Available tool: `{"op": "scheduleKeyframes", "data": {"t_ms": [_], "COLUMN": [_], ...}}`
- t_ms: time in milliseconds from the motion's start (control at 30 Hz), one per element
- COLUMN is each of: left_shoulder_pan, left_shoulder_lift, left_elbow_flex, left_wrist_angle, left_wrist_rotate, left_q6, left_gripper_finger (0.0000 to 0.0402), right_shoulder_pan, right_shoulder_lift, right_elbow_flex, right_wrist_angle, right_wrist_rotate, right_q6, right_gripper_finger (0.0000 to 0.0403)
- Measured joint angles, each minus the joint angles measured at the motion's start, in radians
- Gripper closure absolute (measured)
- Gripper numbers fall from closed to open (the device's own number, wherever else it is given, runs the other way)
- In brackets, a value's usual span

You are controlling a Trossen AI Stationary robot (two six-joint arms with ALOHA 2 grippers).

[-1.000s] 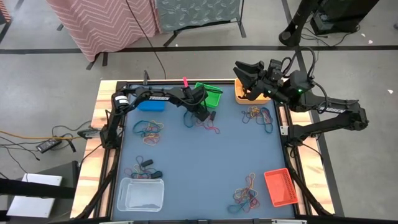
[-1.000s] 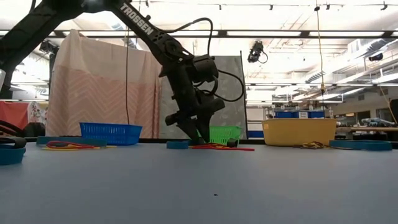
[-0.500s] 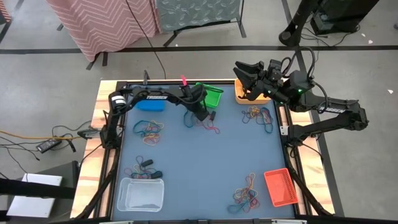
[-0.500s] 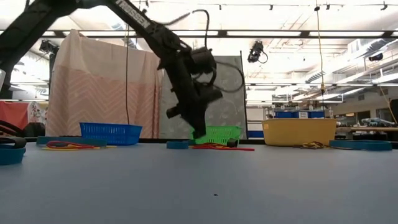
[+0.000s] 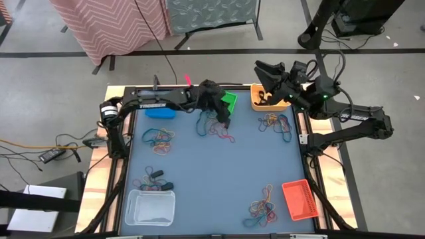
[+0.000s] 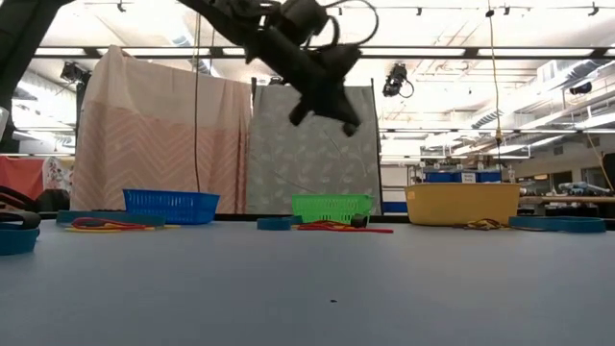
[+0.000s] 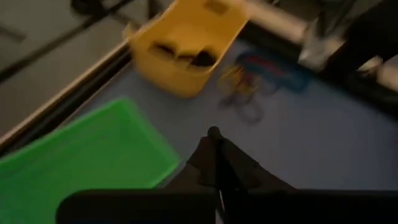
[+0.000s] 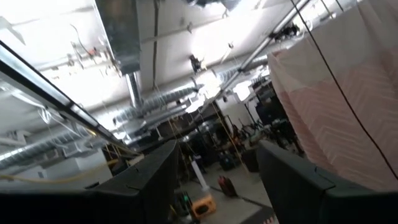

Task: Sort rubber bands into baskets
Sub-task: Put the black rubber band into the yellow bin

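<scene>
While several piles of rubber bands (image 5: 159, 139) lay unsorted on the counter (image 5: 219, 172), the left gripper (image 5: 226, 120), fully closed, visibly gripped nothing beside the green basket (image 5: 229, 101).

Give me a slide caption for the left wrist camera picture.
Left gripper, shut, hangs above the blue table beside the green basket, yellow basket beyond.

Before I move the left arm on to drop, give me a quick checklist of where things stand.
1. Left pincer shut: ok.
2. Rubber band held in it: cannot tell.
3. Left pincer high above the table: ok.
4. Left pincer over the green basket: not ok, it is beside the rim.
5. Right pincer open, out of the way near the yellow-orange basket: ok.
</scene>
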Motion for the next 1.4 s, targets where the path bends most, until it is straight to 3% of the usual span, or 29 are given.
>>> {"op": "scheduleKeyframes", "data": {"t_ms": [233,367,733,933,1100,1400], "left_shoulder_pan": [-0.035,-0.027,0.024,0.038,0.042,0.057], "left_shoulder_lift": [0.13,0.236,0.57,0.738,0.765,0.762], "left_elbow_flex": [0.007,0.097,0.62,0.874,0.865,0.869], "left_wrist_angle": [0.27,0.287,0.277,0.295,0.304,0.23], "left_wrist_rotate": [0.038,0.065,0.13,0.095,0.023,0.022], "left_q6": [-0.068,-0.087,-0.009,0.118,0.126,0.149], "left_gripper_finger": [0.0399,0.0399,0.0399,0.0366,0.0326,0.0224], "right_shoulder_pan": [0.0,0.0,0.0,0.0,0.003,0.004], "right_shoulder_lift": [0.0,0.0,0.0,0.0,0.0,0.0], "right_elbow_flex": [0.0,0.0,0.0,0.0,0.0,0.0], "right_wrist_angle": [0.045,0.047,0.039,-0.002,-0.023,-0.038], "right_wrist_rotate": [0.0,0.0,0.001,0.001,0.0,-0.007], "right_q6": [0.0,0.0,0.0,0.0,0.001,0.001], "right_gripper_finger": [0.0172,0.0172,0.0172,0.0172,0.0172,0.0172]}}
